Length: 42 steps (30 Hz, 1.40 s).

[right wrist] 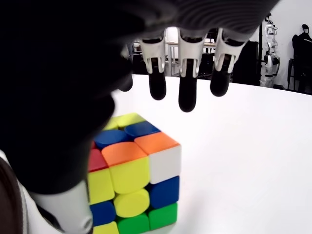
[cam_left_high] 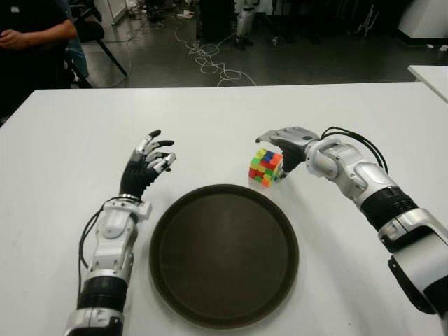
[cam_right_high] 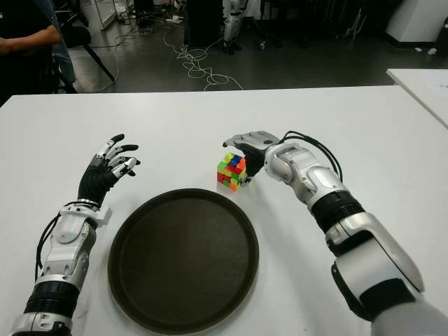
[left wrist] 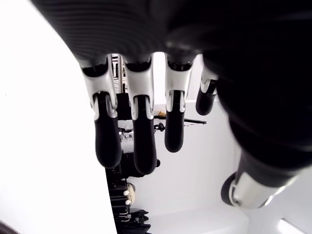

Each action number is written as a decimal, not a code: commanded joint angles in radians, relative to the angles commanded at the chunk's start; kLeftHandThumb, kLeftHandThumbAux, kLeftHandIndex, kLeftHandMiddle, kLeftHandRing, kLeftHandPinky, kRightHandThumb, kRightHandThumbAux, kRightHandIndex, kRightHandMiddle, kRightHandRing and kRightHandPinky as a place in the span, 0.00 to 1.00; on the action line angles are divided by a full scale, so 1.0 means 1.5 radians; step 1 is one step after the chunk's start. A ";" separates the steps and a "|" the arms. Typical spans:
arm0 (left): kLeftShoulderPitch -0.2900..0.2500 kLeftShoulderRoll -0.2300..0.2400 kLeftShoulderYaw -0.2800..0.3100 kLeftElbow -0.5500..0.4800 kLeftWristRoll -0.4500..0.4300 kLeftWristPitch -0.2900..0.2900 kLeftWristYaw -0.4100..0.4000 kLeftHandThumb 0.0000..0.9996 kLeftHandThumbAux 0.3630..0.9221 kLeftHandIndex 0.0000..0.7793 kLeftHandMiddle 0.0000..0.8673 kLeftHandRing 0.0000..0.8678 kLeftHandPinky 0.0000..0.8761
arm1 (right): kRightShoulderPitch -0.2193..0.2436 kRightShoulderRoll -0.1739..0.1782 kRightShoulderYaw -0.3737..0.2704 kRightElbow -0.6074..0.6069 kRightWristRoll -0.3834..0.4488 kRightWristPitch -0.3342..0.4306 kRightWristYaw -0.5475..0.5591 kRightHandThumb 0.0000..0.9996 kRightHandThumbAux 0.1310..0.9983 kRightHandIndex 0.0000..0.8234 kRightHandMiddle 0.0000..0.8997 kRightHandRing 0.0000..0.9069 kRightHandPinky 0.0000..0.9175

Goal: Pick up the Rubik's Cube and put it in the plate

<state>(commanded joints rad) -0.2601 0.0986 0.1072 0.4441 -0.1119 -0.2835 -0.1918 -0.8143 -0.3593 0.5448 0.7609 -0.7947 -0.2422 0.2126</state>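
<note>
- Two robot hands reach over a white table [cam_left_high: 63,140]; none of the task looks finished yet.
- Just right of centre in the left eye view, the Rubik's Cube [cam_left_high: 265,166] stands on the table, close beside the far rim of the plate [cam_left_high: 224,318] and outside it.
- Over and just behind the cube, the right hand [cam_left_high: 285,143] hovers with fingers [right wrist: 187,73] extended and apart; the wrist view shows clear space between them and the cube, so nothing is gripped.
- At centre left, beside the plate's left edge, the left hand [cam_left_high: 145,168] shows with fingers spread, holding nothing.
- Lower centre, the dark round plate has nothing in it.
- Left to do, by my judgement: close on the cube, lift it, set it in the plate.
</note>
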 joint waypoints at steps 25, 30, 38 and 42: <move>-0.001 -0.002 0.000 -0.002 0.002 -0.001 0.004 0.45 0.59 0.12 0.32 0.45 0.55 | -0.003 0.004 0.005 0.005 -0.005 0.009 0.001 0.00 0.76 0.12 0.15 0.16 0.13; -0.003 -0.001 0.000 0.004 0.004 -0.006 0.006 0.43 0.58 0.12 0.32 0.45 0.55 | -0.001 0.004 0.007 0.000 -0.008 0.010 0.001 0.00 0.77 0.12 0.15 0.16 0.15; -0.005 -0.001 0.001 0.009 -0.001 -0.009 0.000 0.44 0.60 0.12 0.32 0.44 0.54 | -0.001 0.009 0.010 0.008 -0.006 0.008 0.000 0.00 0.74 0.11 0.14 0.17 0.16; -0.005 -0.001 0.002 0.008 -0.002 -0.009 0.000 0.44 0.61 0.12 0.32 0.44 0.55 | -0.002 0.011 0.012 0.012 -0.007 0.008 -0.001 0.00 0.75 0.12 0.15 0.17 0.17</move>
<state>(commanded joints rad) -0.2673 0.0968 0.1096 0.4562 -0.1144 -0.2974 -0.1923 -0.8171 -0.3429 0.5632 0.7791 -0.8051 -0.2309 0.2104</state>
